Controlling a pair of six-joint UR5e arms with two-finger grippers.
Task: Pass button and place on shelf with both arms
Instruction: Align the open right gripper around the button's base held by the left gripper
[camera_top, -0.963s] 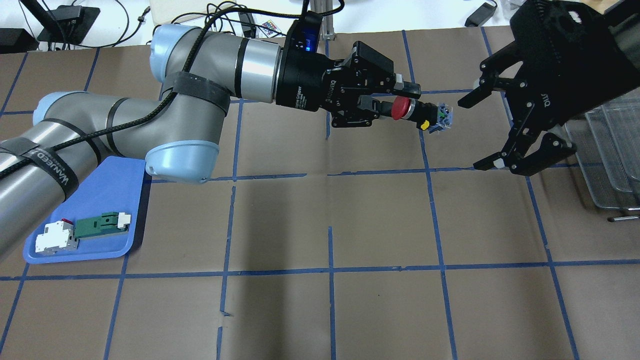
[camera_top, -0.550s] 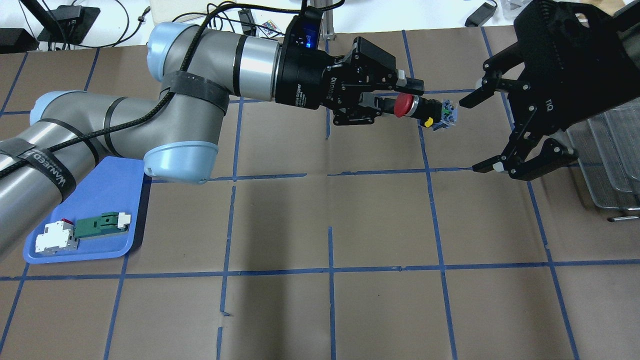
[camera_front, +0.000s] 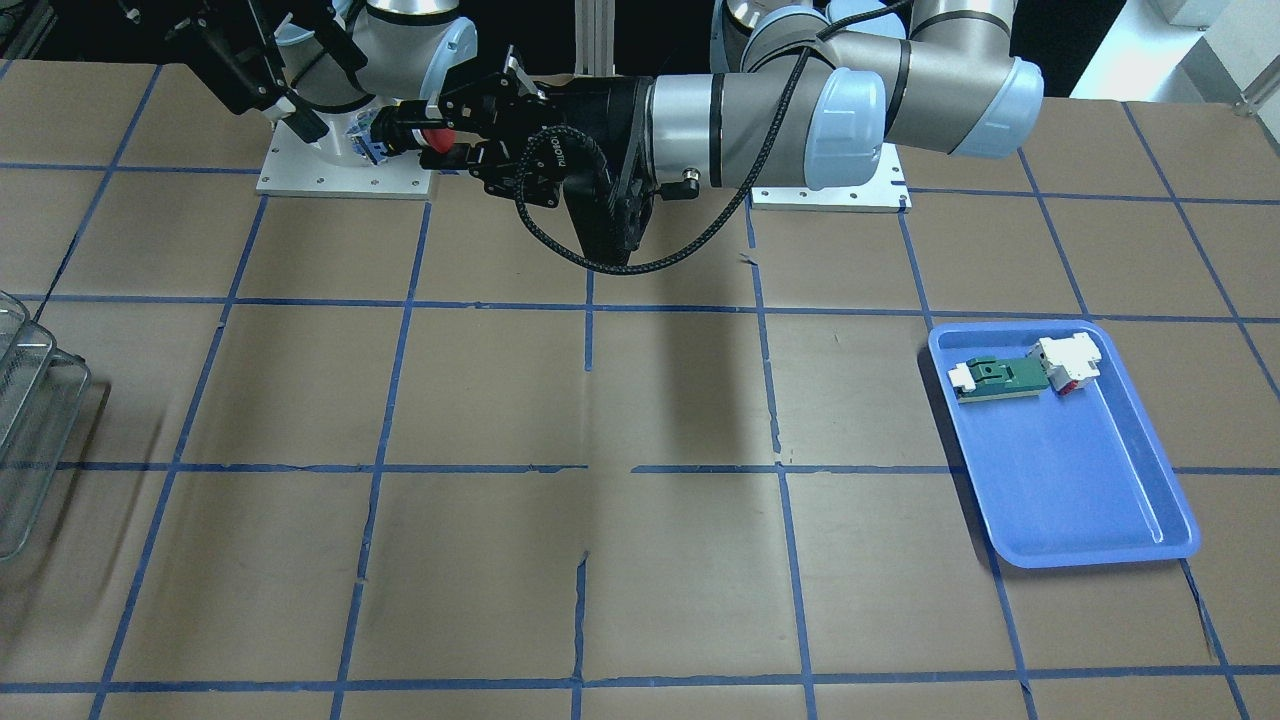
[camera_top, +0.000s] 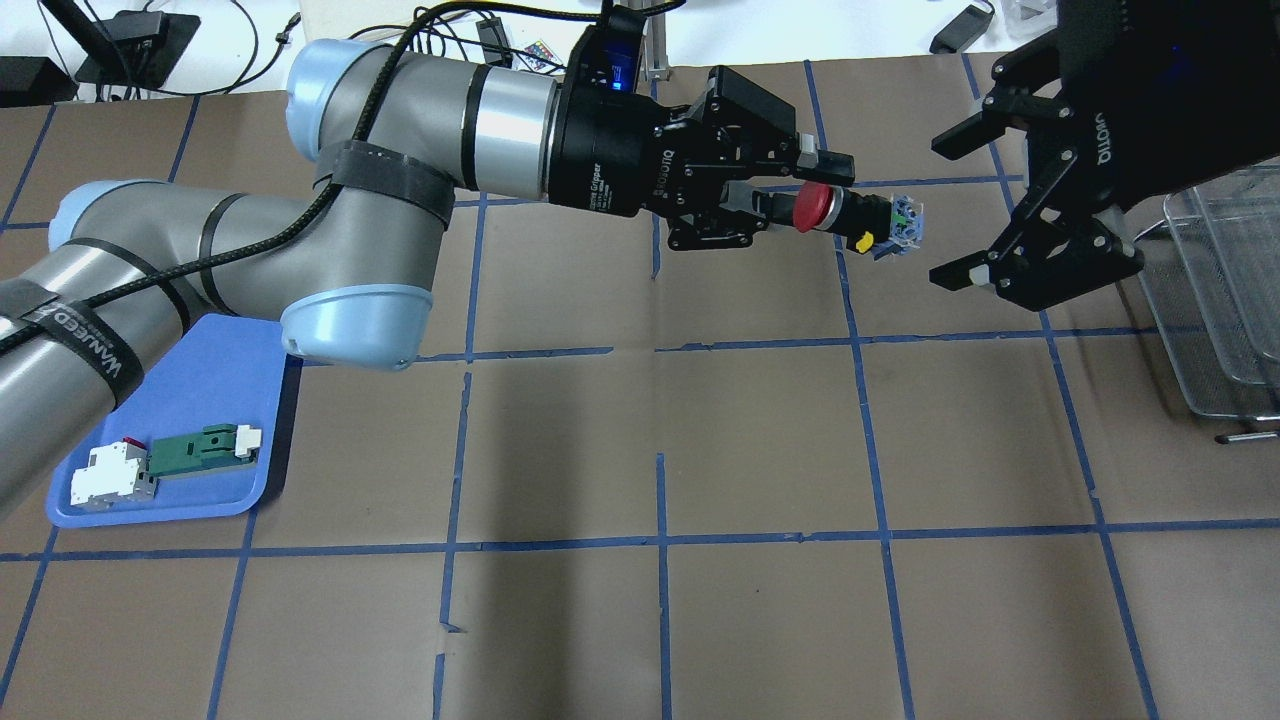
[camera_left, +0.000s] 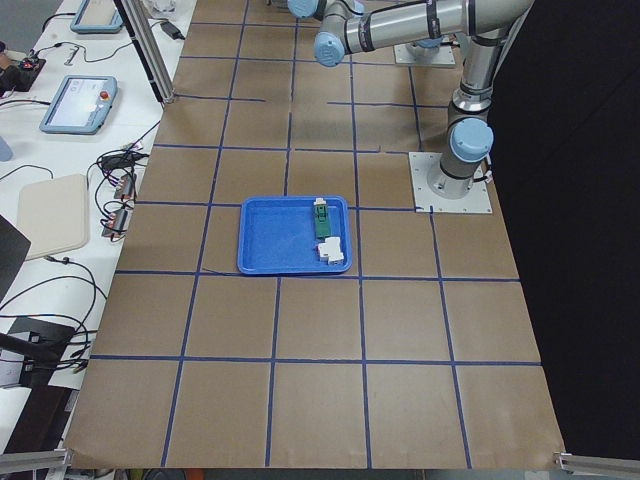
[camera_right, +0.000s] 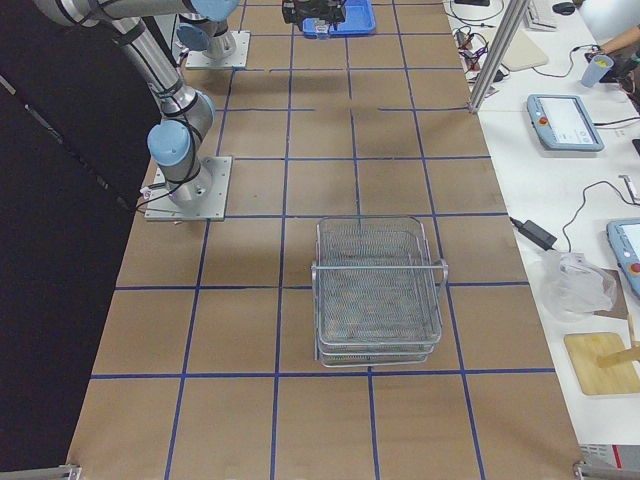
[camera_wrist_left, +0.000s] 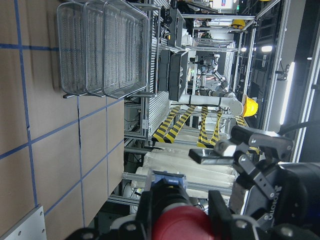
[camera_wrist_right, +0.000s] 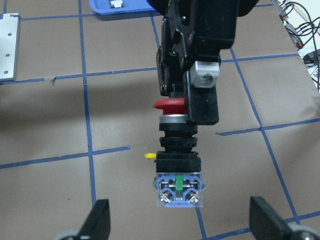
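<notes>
The button (camera_top: 835, 212), red cap on a black body with a blue end, hangs level above the table. My left gripper (camera_top: 800, 190) is shut on its cap end. My right gripper (camera_top: 948, 212) is open, its fingertips just to the right of the button's blue end and not touching it. In the right wrist view the button (camera_wrist_right: 177, 150) points at the camera between my open right gripper's fingertips (camera_wrist_right: 97, 220). In the front-facing view the button (camera_front: 425, 135) is at the top left. The wire-mesh shelf (camera_top: 1215, 300) stands at the right edge, also in the exterior right view (camera_right: 378, 290).
A blue tray (camera_top: 200, 390) at the left front holds a white-and-red block joined to a green board (camera_top: 165, 465). It also shows in the front-facing view (camera_front: 1080, 490). Brown paper with blue tape lines covers the table. Cables and devices lie beyond the far edge.
My left gripper has lifted the button slightly. My right gripper has moved toward the far side, so its open fingers now bracket the line of the button's end.
</notes>
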